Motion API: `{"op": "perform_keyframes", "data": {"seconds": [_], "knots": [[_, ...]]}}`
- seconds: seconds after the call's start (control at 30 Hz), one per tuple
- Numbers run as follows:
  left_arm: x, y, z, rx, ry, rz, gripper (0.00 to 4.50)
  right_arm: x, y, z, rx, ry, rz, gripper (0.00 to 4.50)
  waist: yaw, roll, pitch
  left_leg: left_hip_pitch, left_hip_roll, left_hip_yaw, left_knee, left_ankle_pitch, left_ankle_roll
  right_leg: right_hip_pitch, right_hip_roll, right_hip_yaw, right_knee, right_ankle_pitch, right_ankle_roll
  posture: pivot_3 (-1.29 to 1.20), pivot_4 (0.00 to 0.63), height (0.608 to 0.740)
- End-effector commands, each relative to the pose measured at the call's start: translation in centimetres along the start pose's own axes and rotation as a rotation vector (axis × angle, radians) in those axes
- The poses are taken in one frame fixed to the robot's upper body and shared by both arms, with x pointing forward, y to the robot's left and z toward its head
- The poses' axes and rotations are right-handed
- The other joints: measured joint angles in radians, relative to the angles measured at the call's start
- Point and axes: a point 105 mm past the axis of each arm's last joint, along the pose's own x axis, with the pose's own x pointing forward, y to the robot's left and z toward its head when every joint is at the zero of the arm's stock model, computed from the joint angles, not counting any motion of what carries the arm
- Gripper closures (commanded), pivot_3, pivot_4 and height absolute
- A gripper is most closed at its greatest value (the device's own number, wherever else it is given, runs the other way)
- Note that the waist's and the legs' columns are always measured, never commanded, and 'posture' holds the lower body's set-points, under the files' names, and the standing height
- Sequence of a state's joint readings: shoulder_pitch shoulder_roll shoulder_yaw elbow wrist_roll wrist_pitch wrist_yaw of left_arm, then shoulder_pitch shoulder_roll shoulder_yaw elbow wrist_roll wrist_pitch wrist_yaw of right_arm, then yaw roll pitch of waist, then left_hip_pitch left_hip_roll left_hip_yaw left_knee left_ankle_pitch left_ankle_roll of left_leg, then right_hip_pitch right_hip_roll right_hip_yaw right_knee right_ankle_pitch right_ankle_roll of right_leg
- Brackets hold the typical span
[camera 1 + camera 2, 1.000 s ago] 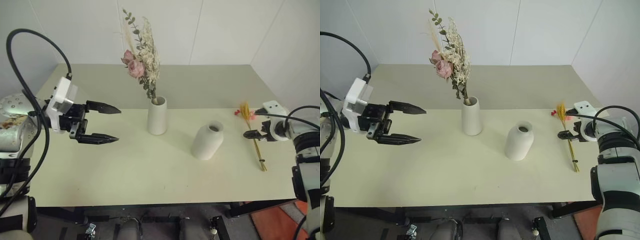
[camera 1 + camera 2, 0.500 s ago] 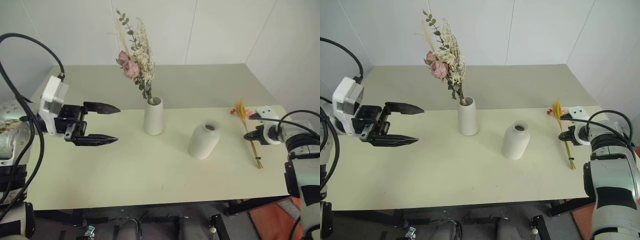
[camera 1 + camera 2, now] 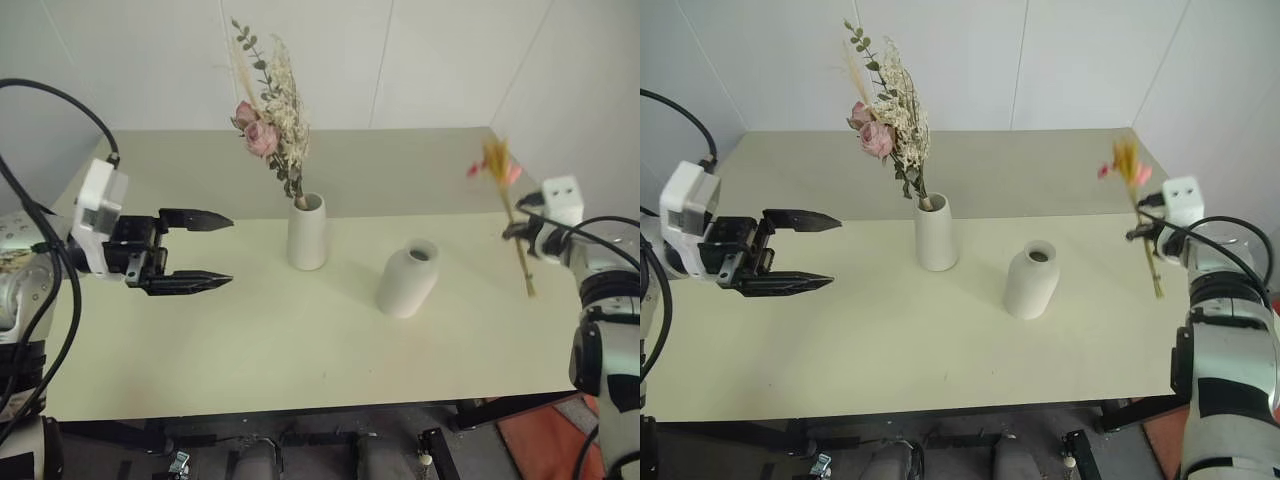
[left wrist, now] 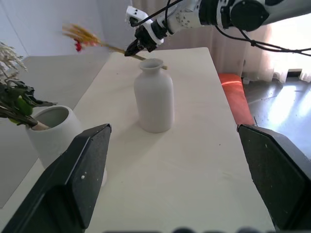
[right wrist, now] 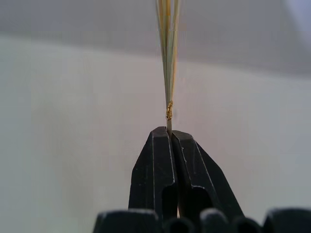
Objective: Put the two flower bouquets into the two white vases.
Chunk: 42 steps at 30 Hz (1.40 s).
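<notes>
Cream table [image 3: 300, 340], white walls [image 3: 420, 60]; left hand [image 3: 215, 250] apart, right hand [image 3: 520, 230] clamping wheat bouquet [image 3: 510, 210].

The bushy bouquet [image 3: 272, 125] of pink roses stands in the tall cone vase [image 3: 307, 232], while right of that vase the shorter bottle vase [image 3: 407, 279] stands empty, and farther right the slim wheat bouquet [image 3: 510, 205] hangs at a low tilt above the surface [image 3: 300, 350], pinched in the right tool [image 5: 170, 133].

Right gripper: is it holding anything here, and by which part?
Yes. The right gripper is shut on the slim wheat bouquet, pinching its thin stalks partway along, with the blooms above the gripper. The left gripper is open and holds nothing.
</notes>
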State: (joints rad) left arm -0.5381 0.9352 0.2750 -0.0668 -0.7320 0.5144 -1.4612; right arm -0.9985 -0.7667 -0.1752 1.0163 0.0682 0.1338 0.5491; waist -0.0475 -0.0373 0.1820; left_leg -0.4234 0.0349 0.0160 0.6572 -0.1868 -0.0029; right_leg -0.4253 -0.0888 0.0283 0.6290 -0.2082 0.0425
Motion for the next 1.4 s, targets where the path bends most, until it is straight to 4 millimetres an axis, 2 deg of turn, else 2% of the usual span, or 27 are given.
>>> {"op": "perform_keyframes", "data": {"seconds": [0.03, 0.1, 0.17, 0.23, 0.3, 0.4, 0.7, 0.87, 1.23, 1.4], "knots": [[-0.7, -0.3, 2.0, 0.029, -0.076, 0.027, 0.0, -2.9, 0.9, 7.3, 0.087, -0.41, 0.089, 4.45, 0.003, 0.0, 0.0, 0.0, 0.0, 0.0, 0.0, 0.0, 0.0, 0.0, 0.0, 0.0, 0.0, 0.0, 0.0, 0.0, 0.15, 0.74], [-0.7, -0.2, 1.9, 0.024, -0.078, 0.032, 0.0, -5.4, 2.9, 9.9, 0.191, -0.567, 0.235, 4.45, 0.004, 0.0, 0.0, 0.0, 0.001, 0.0, 0.0, 0.0, 0.0, 0.0, 0.0, 0.0, 0.001, 0.0, 0.0, 0.0, 0.15, 0.74], [-0.7, -0.1, 1.7, 0.024, -0.064, 0.039, 0.0, -7.6, 4.4, 12.1, 0.244, -0.691, 0.307, 4.45, 0.005, 0.0, 0.0, 0.001, 0.001, 0.0, 0.0, 0.0, 0.0, 0.001, 0.0, 0.0, 0.002, 0.001, -0.001, 0.0, 0.15, 0.74], [-0.6, 0.1, 1.4, 0.021, -0.059, 0.041, 0.0, -9.1, 5.7, 13.5, 0.305, -0.775, 0.363, 4.45, 0.005, 0.0, 0.0, 0.002, 0.001, 0.0, 0.0, 0.0, 0.0, 0.001, 0.0, 0.0, 0.002, 0.001, -0.001, 0.0, 0.15, 0.74], [-0.6, 0.2, 1.2, 0.017, -0.05, 0.043, 0.0, -9.8, 6.9, 14.0, 0.343, -0.802, 0.402, 4.45, 0.005, 0.0, 0.0, 0.002, 0.001, 0.0, 0.001, 0.0, 0.0, 0.002, 0.001, 0.0, 0.002, 0.0, 0.0, 0.0, 0.15, 0.74], [-0.7, 0.2, 0.6, 0.019, -0.015, 0.049, 0.0, -10.3, 9.0, 13.9, 0.293, -0.785, 0.444, 4.45, 0.008, 0.0, 0.0, 0.002, 0.001, 0.0, 0.0, 0.0, 0.0, 0.002, 0.001, 0.0, 0.001, 0.0, -0.001, 0.0, 0.15, 0.74], [-1.5, 0.0, 0.4, 0.011, 0.004, 0.087, 0.0, -12.4, 11.9, 13.1, 0.426, -0.785, 0.558, 4.45, 0.011, 0.0, 0.0, 0.001, 0.002, 0.0, 0.0, 0.0, 0.0, 0.001, 0.001, 0.0, 0.001, 0.001, -0.002, 0.0, 0.15, 0.74], [-1.6, 0.0, 0.4, 0.008, 0.007, 0.094, 0.0, -12.7, 12.4, 12.6, 0.439, -0.772, 0.562, 4.45, 0.011, 0.0, 0.0, 0.002, 0.002, 0.0, 0.0, 0.0, 0.0, 0.001, 0.001, 0.0, 0.001, 0.0, -0.001, 0.0, 0.15, 0.74], [-1.5, 0.0, 0.3, 0.009, 0.01, 0.103, 0.0, -11.3, 13.6, 9.8, 0.445, -0.689, 0.566, 4.45, 0.011, 0.0, 0.0, 0.001, 0.002, 0.0, 0.0, 0.0, 0.0, 0.001, 0.001, 0.0, 0.0, 0.0, -0.002, 0.0, 0.15, 0.74], [-1.8, 0.0, 0.3, 0.014, 0.015, 0.117, 0.0, -11.9, 14.6, 8.2, 0.479, -0.68, 0.626, 4.45, 0.013, 0.0, 0.0, 0.001, 0.002, 0.0, 0.0, 0.0, 0.0, 0.001, 0.001, 0.0, 0.0, 0.0, -0.002, 0.0, 0.15, 0.74]]}}
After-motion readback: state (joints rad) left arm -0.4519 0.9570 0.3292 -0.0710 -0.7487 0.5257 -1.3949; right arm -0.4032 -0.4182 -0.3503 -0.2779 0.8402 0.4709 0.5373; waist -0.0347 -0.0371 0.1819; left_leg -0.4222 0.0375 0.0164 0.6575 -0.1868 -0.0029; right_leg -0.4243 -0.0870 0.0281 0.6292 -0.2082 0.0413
